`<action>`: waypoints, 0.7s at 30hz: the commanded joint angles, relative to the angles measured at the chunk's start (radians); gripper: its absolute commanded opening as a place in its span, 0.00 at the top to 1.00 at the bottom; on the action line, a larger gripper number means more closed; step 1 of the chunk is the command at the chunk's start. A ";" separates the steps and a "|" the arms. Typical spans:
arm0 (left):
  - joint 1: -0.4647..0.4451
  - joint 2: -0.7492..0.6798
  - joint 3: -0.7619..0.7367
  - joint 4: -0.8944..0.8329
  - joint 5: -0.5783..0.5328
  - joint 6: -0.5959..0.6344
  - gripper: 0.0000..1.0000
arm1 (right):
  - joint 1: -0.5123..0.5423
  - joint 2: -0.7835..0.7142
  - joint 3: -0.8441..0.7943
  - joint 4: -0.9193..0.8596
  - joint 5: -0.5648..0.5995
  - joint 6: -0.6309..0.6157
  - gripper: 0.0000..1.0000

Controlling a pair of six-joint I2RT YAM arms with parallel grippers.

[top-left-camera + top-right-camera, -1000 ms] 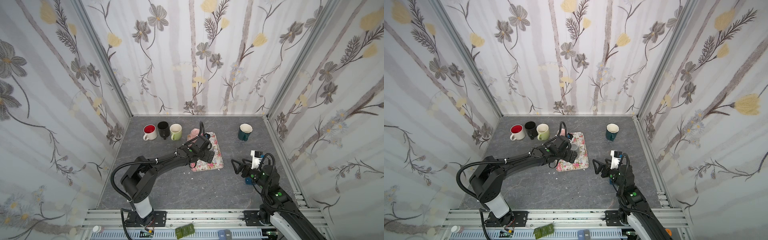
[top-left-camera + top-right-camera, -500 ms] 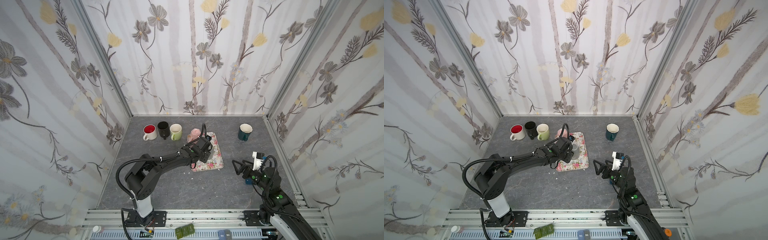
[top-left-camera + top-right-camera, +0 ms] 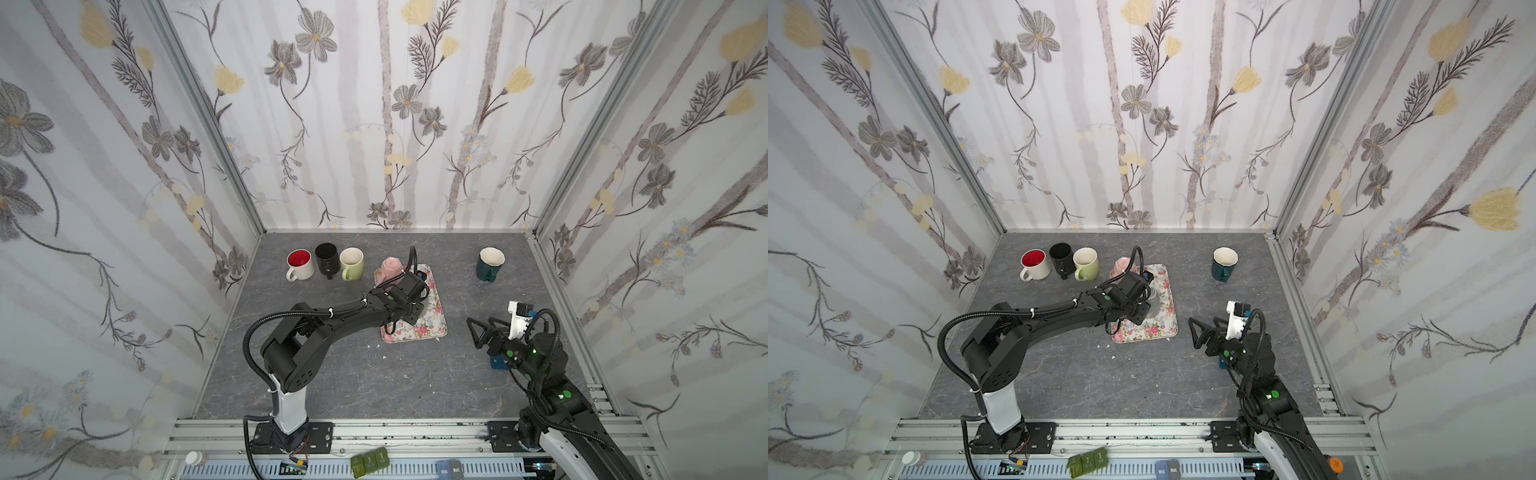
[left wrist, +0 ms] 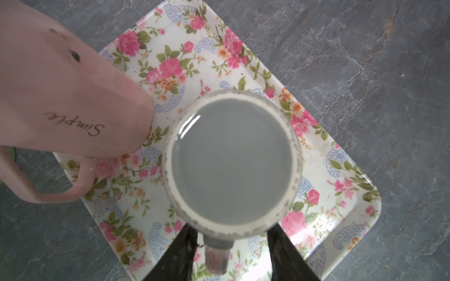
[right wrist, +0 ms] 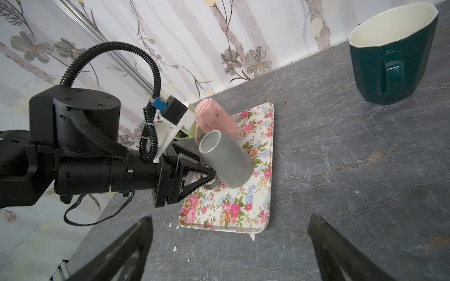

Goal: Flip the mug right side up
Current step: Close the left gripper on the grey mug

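Grey stone-look table [image 3: 374,386] carried a rectangular floral tray [image 3: 432,328]. On it stood the grey ceramic mug [image 5: 229,163], base up, with an upturned pink ceramic mug [image 3: 390,266] crowding just beside. Fingers of the left gripper [image 5: 205,169] straddled the grey handle; whether they clamped it could not be told. Fingers of the right gripper [image 3: 482,326] stood wide apart, well clear

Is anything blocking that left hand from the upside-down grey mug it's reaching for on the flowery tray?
Nothing visible does. The fingers of the left hand flank the handle of the grey mug, with only air between. The pink mug stands close beside it on the tray, which might crowd the turn.
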 commanded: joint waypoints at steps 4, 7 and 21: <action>0.000 0.024 0.017 -0.026 -0.004 -0.038 0.65 | -0.001 -0.018 -0.033 0.031 -0.013 0.009 0.00; -0.002 0.027 0.040 -0.056 -0.038 -0.033 0.69 | -0.004 -0.041 -0.056 0.032 0.025 0.019 0.00; -0.003 0.092 0.133 -0.143 -0.077 -0.030 0.80 | -0.007 -0.057 -0.077 0.029 0.007 0.027 0.00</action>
